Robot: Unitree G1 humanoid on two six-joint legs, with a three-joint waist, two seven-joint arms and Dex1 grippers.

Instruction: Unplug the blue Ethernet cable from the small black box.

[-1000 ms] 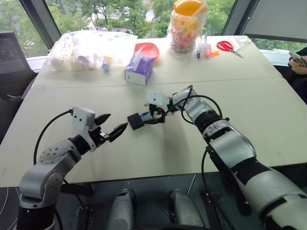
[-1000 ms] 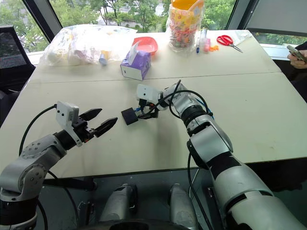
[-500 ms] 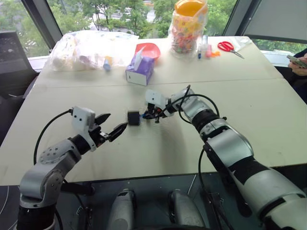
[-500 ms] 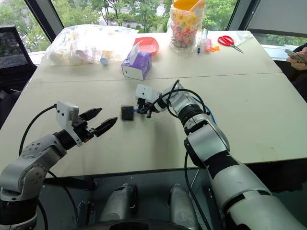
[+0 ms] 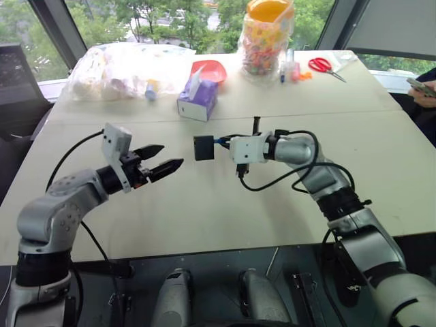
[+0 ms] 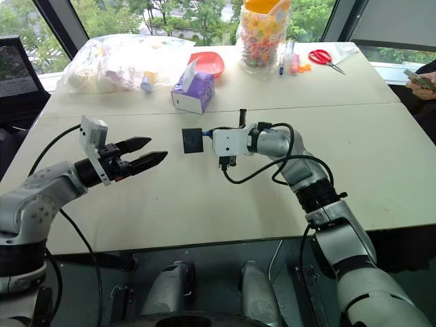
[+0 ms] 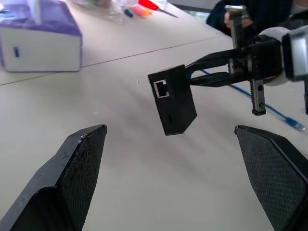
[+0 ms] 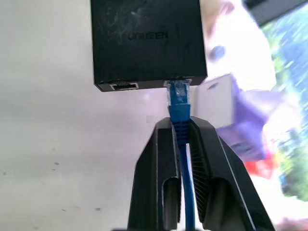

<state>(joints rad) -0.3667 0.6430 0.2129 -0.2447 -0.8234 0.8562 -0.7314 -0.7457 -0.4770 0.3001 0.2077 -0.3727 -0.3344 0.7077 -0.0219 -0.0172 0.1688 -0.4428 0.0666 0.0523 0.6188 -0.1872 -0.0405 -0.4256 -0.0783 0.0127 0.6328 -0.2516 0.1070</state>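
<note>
Right gripper point(image 8: 178, 139) now lifts small black box point(image 5: 203, 147) off tabletop point(image 5: 204, 204), fingers clamped on blue Ethernet cable point(image 8: 179, 103); left gripper point(image 5: 158, 161) at 9 o'clock, fingers apart. Plug probably still seated; box could drop.

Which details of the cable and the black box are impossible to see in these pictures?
- Blue Ethernet cable: right wrist view, its plug tip is hidden inside the small black box.
- Box's far end: cut off by the frame edge.
- Cable's run behind the right gripper: head views, hidden by the wrist.
</note>
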